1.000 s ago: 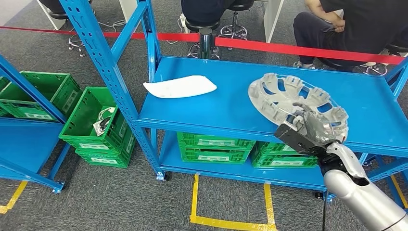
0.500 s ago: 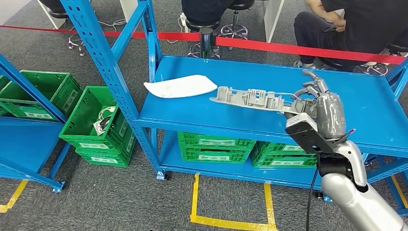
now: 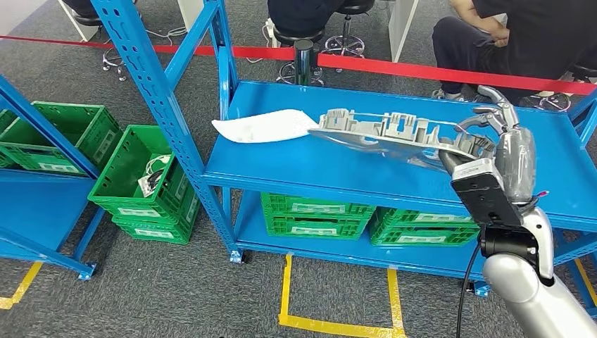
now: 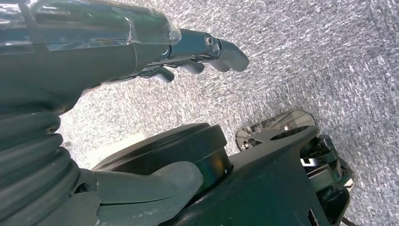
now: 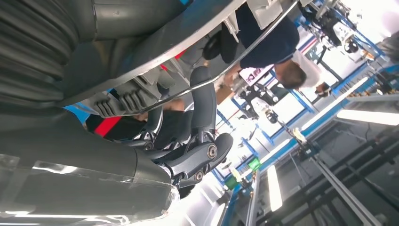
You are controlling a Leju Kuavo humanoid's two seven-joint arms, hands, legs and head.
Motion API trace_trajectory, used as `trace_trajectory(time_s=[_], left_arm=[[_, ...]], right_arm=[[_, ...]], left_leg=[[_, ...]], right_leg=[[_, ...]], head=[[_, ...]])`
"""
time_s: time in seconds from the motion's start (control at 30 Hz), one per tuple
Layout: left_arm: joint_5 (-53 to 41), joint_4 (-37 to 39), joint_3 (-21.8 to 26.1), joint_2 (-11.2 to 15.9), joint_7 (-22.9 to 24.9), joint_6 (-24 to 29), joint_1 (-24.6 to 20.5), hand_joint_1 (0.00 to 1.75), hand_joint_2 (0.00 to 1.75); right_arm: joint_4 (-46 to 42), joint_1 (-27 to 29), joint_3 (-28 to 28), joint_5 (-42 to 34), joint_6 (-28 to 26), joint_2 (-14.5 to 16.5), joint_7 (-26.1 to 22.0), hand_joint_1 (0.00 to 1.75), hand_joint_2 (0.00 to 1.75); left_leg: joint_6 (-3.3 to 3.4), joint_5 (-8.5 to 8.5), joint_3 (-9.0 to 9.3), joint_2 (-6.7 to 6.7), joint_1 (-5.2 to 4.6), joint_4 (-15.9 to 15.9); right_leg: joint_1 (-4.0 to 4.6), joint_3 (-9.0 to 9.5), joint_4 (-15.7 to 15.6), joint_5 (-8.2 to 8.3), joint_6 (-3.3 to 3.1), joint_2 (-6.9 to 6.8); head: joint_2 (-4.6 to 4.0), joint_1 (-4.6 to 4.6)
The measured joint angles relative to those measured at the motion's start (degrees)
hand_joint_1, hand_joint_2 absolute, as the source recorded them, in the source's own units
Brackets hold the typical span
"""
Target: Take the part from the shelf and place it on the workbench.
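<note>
A silver-grey wheel cover (image 3: 394,134) hangs edge-on above the blue shelf top (image 3: 317,165), lifted off it and reaching left toward a white sheet. My right hand (image 3: 503,151) grips its right rim, thumb under and fingers over. In the right wrist view the cover's (image 5: 160,42) underside runs across the dark fingers (image 5: 200,117) that clamp it. My left hand (image 4: 141,52) hangs over grey carpet with its fingers slightly curled and nothing in them.
A white curved sheet (image 3: 264,125) lies on the shelf top's left part. Green crates (image 3: 317,215) sit on the lower shelf, and more green crates (image 3: 141,183) stand to the left. A blue upright (image 3: 151,91) rises at the left. Seated people and a red barrier tape (image 3: 436,72) are behind.
My right hand has raised the wheel cover off the shelf, turned it from tilted face-up to edge-on, and moved up and to the right.
</note>
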Motion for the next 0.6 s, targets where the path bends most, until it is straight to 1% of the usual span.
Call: trace_trajectory(time_s=[0.6], left_arm=[[0.01, 0.00, 0.00, 0.00, -0.03, 0.02, -0.01, 0.00, 1.75]], right_arm=[[-6.03, -1.25, -2.14, 0.04, -0.15, 0.41, -0.57, 1.75, 1.75]], left_leg=[[0.00, 0.00, -0.02, 0.09, 0.00, 0.00]], right_leg=[[0.00, 0.00, 0.00, 0.00, 0.00, 0.00]], head=[[0.00, 0.00]])
